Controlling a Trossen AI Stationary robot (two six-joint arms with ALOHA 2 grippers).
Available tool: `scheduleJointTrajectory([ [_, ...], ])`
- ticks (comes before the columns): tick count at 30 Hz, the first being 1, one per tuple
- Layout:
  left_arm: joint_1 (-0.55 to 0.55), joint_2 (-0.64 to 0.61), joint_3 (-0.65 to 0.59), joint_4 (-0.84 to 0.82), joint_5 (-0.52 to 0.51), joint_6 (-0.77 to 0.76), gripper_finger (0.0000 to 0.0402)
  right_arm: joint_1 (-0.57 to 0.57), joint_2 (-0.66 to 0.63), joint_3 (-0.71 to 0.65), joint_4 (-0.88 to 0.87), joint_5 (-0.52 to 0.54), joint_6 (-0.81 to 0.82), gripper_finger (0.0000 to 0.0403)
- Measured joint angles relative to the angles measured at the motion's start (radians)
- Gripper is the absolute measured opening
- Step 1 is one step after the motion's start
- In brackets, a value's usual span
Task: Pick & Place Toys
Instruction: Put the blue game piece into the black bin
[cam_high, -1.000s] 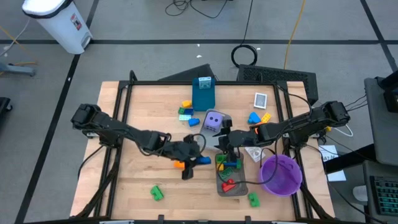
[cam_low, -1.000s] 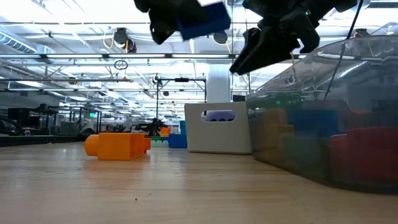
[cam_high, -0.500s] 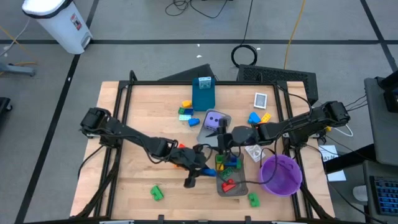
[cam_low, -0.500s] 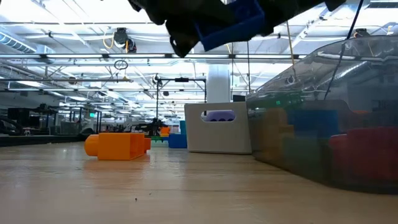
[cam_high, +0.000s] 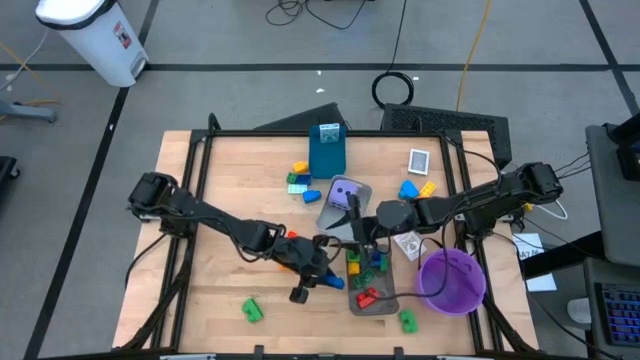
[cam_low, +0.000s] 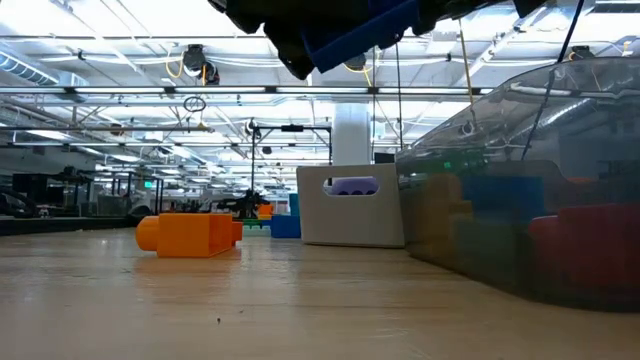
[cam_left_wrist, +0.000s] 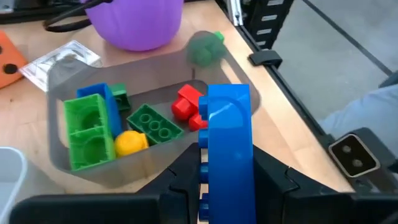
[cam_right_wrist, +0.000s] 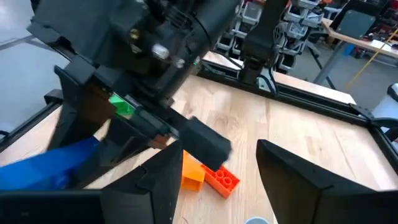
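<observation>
Blue brick (cam_left_wrist: 228, 146) is clamped in left gripper (cam_left_wrist: 227, 186) beside grey tray (cam_left_wrist: 59, 155), where green, red, yellow bricks are held. Right gripper (cam_right_wrist: 211, 168) is parted, empty, above wooden table (cam_high: 220, 210).

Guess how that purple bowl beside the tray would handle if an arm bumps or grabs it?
The purple bowl looks like thin plastic, so probably light and easy to shove. Its round, smooth wall likely gives two fingers little purchase except at the rim. It seems to sit upright and wide, so sliding looks likelier than tipping.
</observation>
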Motion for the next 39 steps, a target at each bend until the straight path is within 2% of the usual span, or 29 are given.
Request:
scheduleJointTrajectory([
  [3, 0.012, 0.000, 0.000, 0.000, -0.001, 0.012, 0.0100, 0.000, 0.000, 0.000, 0.036, -0.002, 0.010, 0.0199],
  [7, 0.023, 0.000, 0.000, -0.011, -0.001, 0.034, 0.0100, 0.008, 0.000, 0.000, 0.071, 0.000, 0.156, 0.0199],
  [11, 0.028, 0.000, 0.000, -0.010, -0.001, 0.066, 0.0100, 0.007, -0.023, 0.000, 0.082, 0.000, 0.178, 0.0199],
  [17, 0.053, 0.000, 0.000, -0.002, 0.000, 0.109, 0.0100, 0.021, -0.162, 0.000, -0.143, 0.019, 0.222, 0.0199],
  [22, 0.080, 0.000, 0.000, 0.051, 0.007, 0.136, 0.0100, 0.087, -0.279, 0.000, -0.245, 0.186, 0.230, 0.0199],
  [25, 0.095, 0.000, 0.000, 0.085, 0.008, 0.141, 0.0100, 0.131, -0.321, 0.000, -0.317, 0.242, 0.211, 0.0199],
  [29, 0.105, 0.000, 0.000, 0.112, 0.015, 0.155, 0.0100, 0.172, -0.361, 0.000, -0.380, 0.240, 0.226, 0.0199],
  [39, 0.137, 0.008, 0.001, 0.180, 0.040, 0.173, 0.0100, 0.190, -0.353, 0.000, -0.358, 0.240, 0.368, 0.0199],
])
